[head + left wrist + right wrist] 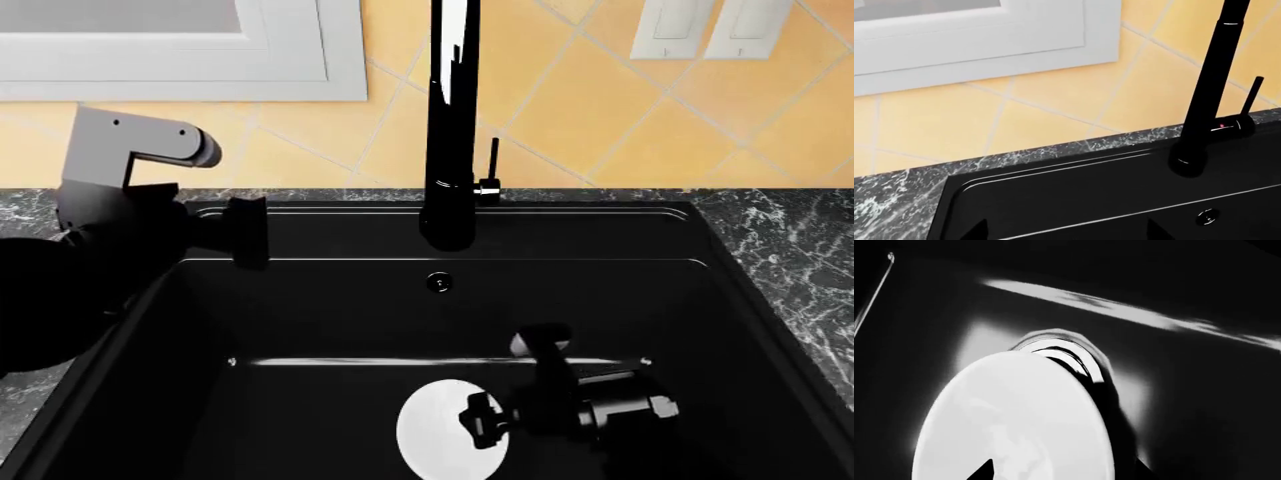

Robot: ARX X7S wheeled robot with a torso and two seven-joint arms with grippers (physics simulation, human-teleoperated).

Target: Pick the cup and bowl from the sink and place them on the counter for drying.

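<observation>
The white bowl (430, 432) lies on the floor of the black sink (694, 300), near its front. My right gripper (478, 420) is down in the basin at the bowl's right edge. In the right wrist view the bowl (1014, 420) fills the foreground and my right gripper (1062, 473) is open, with one fingertip over the bowl and the other just outside its rim. My left gripper (247, 232) hovers open and empty over the sink's back left rim (1054, 195). The cup is out of view. The marble counter (787, 240) surrounds the sink.
The tall black faucet (451, 120) rises from the sink's back rim, with its side lever (1253, 97) to the right. An overflow fitting (438, 283) sits on the back wall. The metal drain (1062, 351) shows just behind the bowl. Yellow tiles and a white window frame (174, 85) back the counter.
</observation>
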